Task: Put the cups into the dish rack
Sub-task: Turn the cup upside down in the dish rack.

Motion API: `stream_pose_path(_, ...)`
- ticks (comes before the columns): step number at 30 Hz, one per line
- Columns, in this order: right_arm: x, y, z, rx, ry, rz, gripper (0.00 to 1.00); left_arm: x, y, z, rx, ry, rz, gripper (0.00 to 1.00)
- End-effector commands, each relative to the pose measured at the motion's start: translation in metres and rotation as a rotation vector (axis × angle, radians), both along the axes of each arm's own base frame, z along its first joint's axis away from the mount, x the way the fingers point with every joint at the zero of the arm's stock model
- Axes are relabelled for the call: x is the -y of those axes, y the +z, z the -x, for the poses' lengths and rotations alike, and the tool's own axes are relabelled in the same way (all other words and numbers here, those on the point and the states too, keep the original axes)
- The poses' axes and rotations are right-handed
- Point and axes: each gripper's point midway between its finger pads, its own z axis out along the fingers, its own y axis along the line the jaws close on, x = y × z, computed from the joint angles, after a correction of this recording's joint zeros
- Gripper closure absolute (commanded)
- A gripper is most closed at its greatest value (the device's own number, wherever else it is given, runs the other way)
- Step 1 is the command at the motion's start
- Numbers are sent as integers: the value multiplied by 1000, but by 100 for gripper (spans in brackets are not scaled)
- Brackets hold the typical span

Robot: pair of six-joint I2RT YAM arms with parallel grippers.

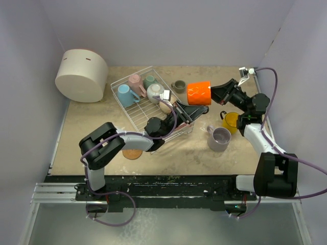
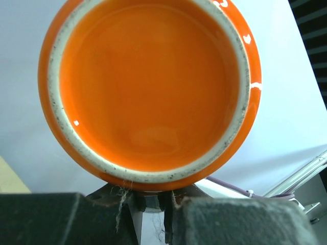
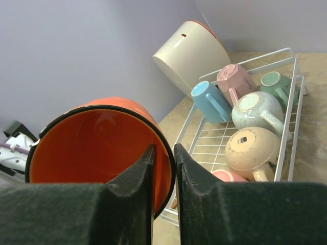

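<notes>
Orange glazed ceramic mug (image 1: 199,93) hangs in the air just right of the white wire dish rack (image 1: 122,77), above the sandy table (image 1: 92,138). The right pincer (image 3: 163,168) is clamped over its rim wall, one finger inside. The left pincer (image 2: 153,201) sits close at the mug's side, nearly together; whether it grips, I cannot tell. This looks like a handover, so the left should hold firmly before the right lets go.

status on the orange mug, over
Right gripper astride orange mug rim. Left gripper nearly closed at its base, grip unclear. Mug aloft beside rack, path looks clear.
</notes>
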Motion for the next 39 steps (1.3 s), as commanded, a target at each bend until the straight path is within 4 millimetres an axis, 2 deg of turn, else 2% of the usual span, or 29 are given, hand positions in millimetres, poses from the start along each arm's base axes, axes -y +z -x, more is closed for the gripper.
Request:
stream_pose_path(1, -2, 26, 10, 168, -6, 57, 75, -40, 51, -1, 120, 88, 112, 100)
stream_pose_path(4, -2, 25, 10, 192, -9, 84, 64, -49, 56, -1, 134, 99, 118, 100)
stream_pose_path(6, -2, 24, 9, 202, -13, 102, 49, -56, 58, -2, 141, 112, 116, 100)
stream_pose_path(7, -2, 23, 9, 204, -12, 109, 38, -59, 60, -2, 144, 117, 116, 100)
stream_pose_path(10, -3, 21, 8, 212, 0, 130, 28, -69, 61, -4, 146, 137, 112, 100)
stream_pose_path(19, -2, 22, 11, 306, 3, 232, 26, -98, 60, -4, 151, 211, 53, 100)
stream_pose_path(30, 0, 20, 9, 325, -12, 280, 25, -150, 29, -11, 61, 348, -158, 100)
stream_pose_path(39, 1, 15, 4, 323, -22, 301, 25, -198, -4, -31, -36, 497, -445, 100)
